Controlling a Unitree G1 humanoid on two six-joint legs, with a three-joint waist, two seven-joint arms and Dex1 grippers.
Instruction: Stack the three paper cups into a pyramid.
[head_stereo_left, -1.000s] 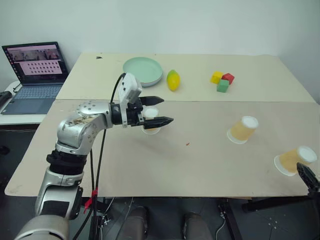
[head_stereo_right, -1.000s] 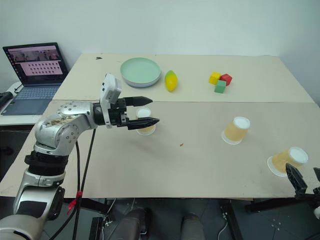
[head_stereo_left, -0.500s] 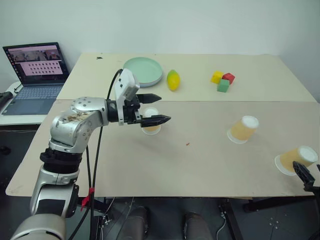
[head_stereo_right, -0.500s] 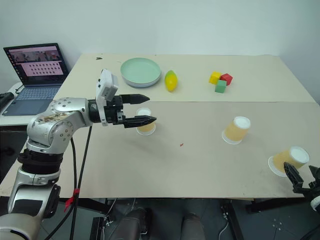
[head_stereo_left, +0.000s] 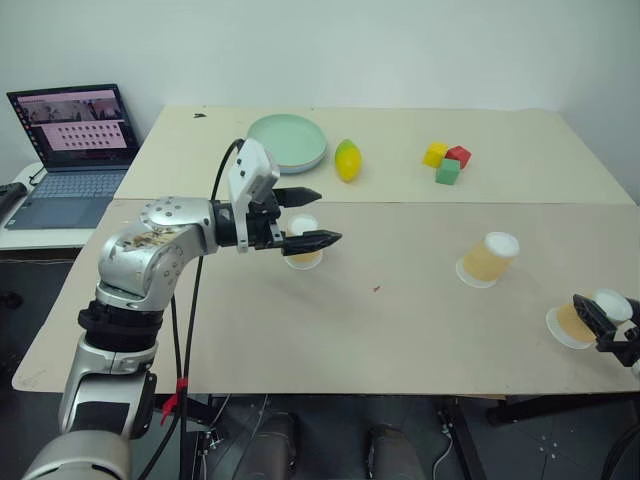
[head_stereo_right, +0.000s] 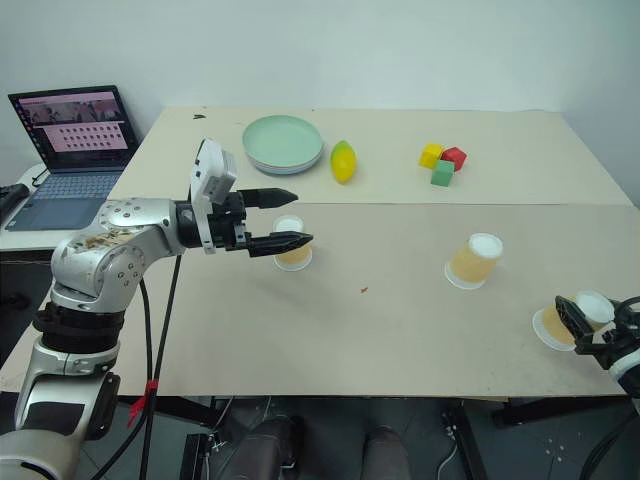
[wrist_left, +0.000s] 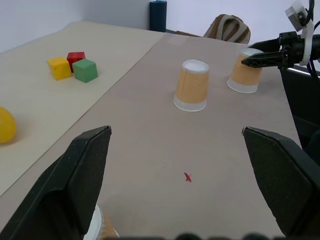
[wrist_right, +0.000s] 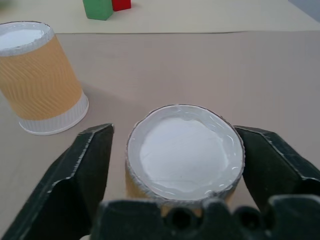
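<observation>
Three paper cups (head_stereo_right: 474, 261) stand apart, one between the right end effector's (wrist_right: 172, 165) unclenched fingers; left end effector (head_stereo_left: 318, 217) released.

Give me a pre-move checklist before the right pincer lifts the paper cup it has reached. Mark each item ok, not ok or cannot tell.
1. Tan-orange paper cup nearest the table's right edge sits between the right pincer fingers: ok.
2. Fingers firmly pressed on that cup: cannot tell; small gaps show at both sides.
3. That cup stands upside down, white base up: ok.
4. Middle paper cup stands apart from the reached one, out of the lift path: ok.
5. Left pincer open, held above the left paper cup, not gripping it: ok.
6. Beige table surface between the cups free for building the pyramid: ok.
</observation>
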